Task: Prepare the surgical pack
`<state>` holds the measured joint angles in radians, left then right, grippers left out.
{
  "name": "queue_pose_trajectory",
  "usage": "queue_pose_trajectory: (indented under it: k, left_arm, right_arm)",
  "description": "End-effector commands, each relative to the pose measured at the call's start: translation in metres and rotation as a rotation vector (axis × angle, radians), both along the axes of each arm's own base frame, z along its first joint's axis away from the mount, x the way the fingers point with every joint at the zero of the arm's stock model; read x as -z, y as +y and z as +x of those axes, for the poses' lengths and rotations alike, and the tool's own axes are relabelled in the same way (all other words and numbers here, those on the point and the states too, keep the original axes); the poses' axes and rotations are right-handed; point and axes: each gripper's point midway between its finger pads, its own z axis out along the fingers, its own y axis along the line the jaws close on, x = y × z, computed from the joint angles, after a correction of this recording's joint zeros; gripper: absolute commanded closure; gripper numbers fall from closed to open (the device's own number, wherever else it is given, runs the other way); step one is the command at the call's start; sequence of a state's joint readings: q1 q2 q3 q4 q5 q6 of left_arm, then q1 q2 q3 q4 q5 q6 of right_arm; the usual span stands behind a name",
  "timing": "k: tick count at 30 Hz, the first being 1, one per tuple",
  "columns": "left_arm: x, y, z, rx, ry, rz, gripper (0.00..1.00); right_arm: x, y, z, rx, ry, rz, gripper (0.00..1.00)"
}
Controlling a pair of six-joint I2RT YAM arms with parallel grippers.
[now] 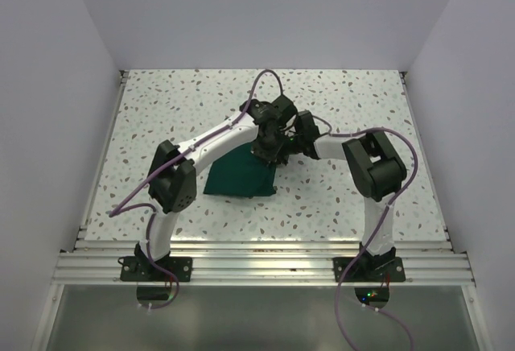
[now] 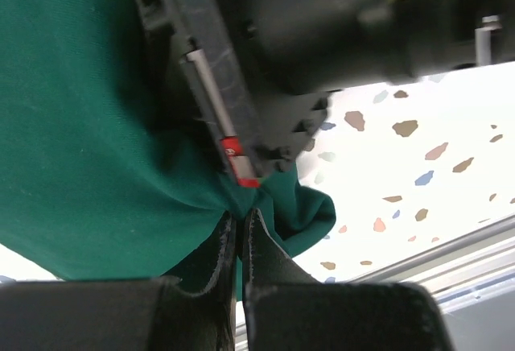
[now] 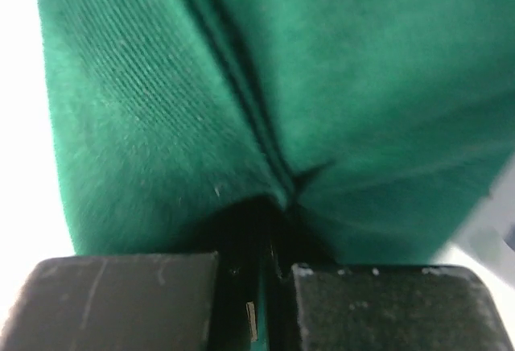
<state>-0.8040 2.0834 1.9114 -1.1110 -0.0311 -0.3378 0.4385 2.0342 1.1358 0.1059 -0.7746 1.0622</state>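
The surgical pack (image 1: pixel 240 175), a plain dark green fabric drape, lies on the speckled worktop (image 1: pixel 161 109) just left of the frame's centre in the top view. Its upper right corner runs up to where the two arms meet. In the left wrist view the left tool (image 2: pixel 240 222) is pressed together on a gathered fold of the green cloth, with folds of cloth bunching to either side of the pinch. The black body of the other arm hangs close above it, at the top of the frame. In the right wrist view the right tool (image 3: pixel 269 206) is likewise clamped on the drape, and a dark crease in the cloth runs down into the narrow slit between its fingers. The cloth fills almost all of that frame.
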Motion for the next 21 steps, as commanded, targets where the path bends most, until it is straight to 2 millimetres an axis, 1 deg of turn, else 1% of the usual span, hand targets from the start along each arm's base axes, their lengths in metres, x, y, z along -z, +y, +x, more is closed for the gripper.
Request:
queue_pose_trajectory:
  k: [1, 4, 6, 7, 9, 10, 11, 13, 14, 17, 18, 21]
  left_arm:
    - [-0.037, -0.039, 0.019, 0.021, -0.088, -0.18, 1.0]
    - [-0.033, -0.039, 0.019, 0.02, -0.084, -0.178, 1.0]
    - [-0.032, -0.037, 0.021, 0.014, -0.08, -0.18, 1.0]
    - [-0.033, -0.037, 0.021, 0.015, -0.078, -0.184, 1.0]
    - [-0.03, -0.035, 0.021, 0.01, -0.074, -0.175, 1.0]
    - [-0.028, -0.033, 0.021, 0.007, -0.071, -0.174, 1.0]
    - [-0.025, -0.032, 0.02, 0.007, -0.063, -0.166, 1.0]
    - [-0.024, -0.03, 0.019, 0.004, -0.061, -0.17, 1.0]
    - [-0.02, -0.029, 0.017, 0.003, -0.053, -0.166, 1.0]
    - [-0.019, -0.028, 0.018, 0.003, -0.053, -0.168, 1.0]
    - [-0.019, -0.029, 0.018, 0.005, -0.051, -0.17, 1.0]
    - [-0.021, -0.031, 0.019, 0.008, -0.052, -0.18, 1.0]
  right_arm:
    - [0.004, 0.022, -0.009, -0.035, 0.01, 0.028, 1.0]
    - [0.005, 0.014, -0.018, -0.069, 0.007, -0.007, 1.0]
    - [0.008, 0.002, -0.025, -0.095, 0.001, -0.037, 1.0]
    - [0.008, -0.007, -0.02, -0.082, -0.016, -0.046, 1.0]
    - [0.009, -0.024, -0.026, -0.083, -0.017, -0.08, 1.0]
    - [0.008, -0.033, -0.024, -0.088, -0.041, -0.089, 1.0]
    - [0.007, -0.039, -0.029, -0.097, -0.019, -0.101, 1.0]
    - [0.005, -0.045, -0.031, -0.122, -0.043, -0.114, 1.0]
    - [0.0, -0.046, -0.033, -0.126, -0.041, -0.115, 0.99]
    - [-0.003, -0.045, -0.036, -0.127, -0.046, -0.107, 0.98]
    - [-0.007, -0.043, -0.037, -0.129, -0.053, -0.101, 0.99]
    - [-0.008, -0.034, -0.044, -0.147, -0.051, -0.092, 0.99]
